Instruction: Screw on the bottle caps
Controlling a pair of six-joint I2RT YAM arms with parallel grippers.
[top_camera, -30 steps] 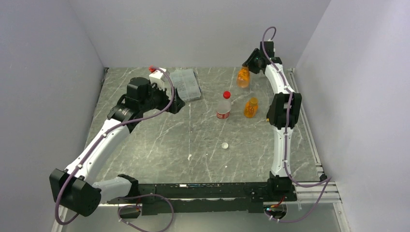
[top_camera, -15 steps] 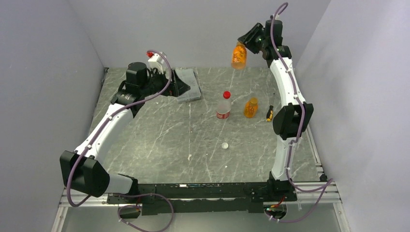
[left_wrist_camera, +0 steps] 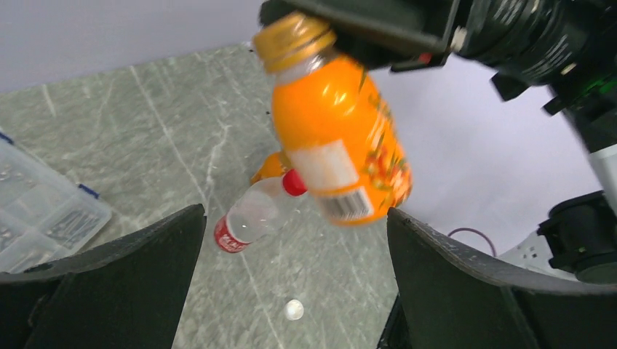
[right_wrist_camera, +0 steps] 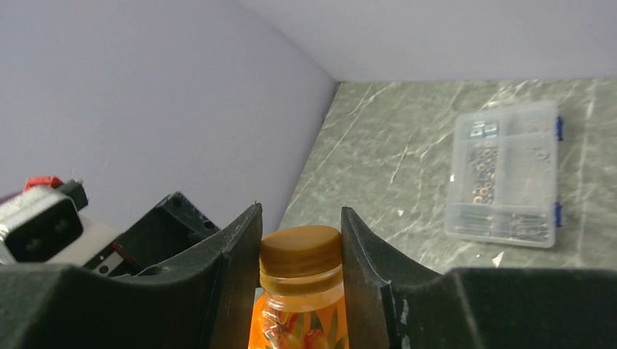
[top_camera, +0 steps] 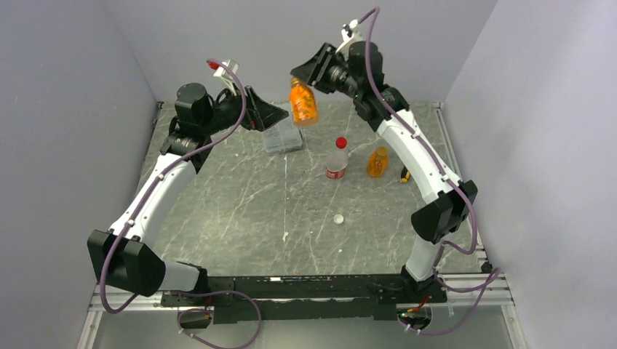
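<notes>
My right gripper [top_camera: 311, 75] is shut on the gold cap [right_wrist_camera: 300, 249] of an orange bottle [top_camera: 303, 103] and holds it high above the table; the bottle hangs below its fingers [right_wrist_camera: 234, 254]. It also shows in the left wrist view [left_wrist_camera: 336, 142], with its cap [left_wrist_camera: 291, 40]. My left gripper [top_camera: 275, 114] is open and empty, raised just left of that bottle. A second orange bottle [top_camera: 377, 162] and a clear bottle with a red cap and red label [top_camera: 337, 159] stand on the table. A whitish cap [top_camera: 338, 218] lies loose nearer the front.
A clear compartment box [top_camera: 281, 136] lies at the back left of the table, also in the right wrist view [right_wrist_camera: 503, 174]. A small screwdriver [top_camera: 405, 175] lies right of the standing orange bottle. Walls close in the back and both sides.
My right arm lifted the orange bottle from the back right and swung it left toward the middle. My left arm rose and turned its gripper toward the bottle.
</notes>
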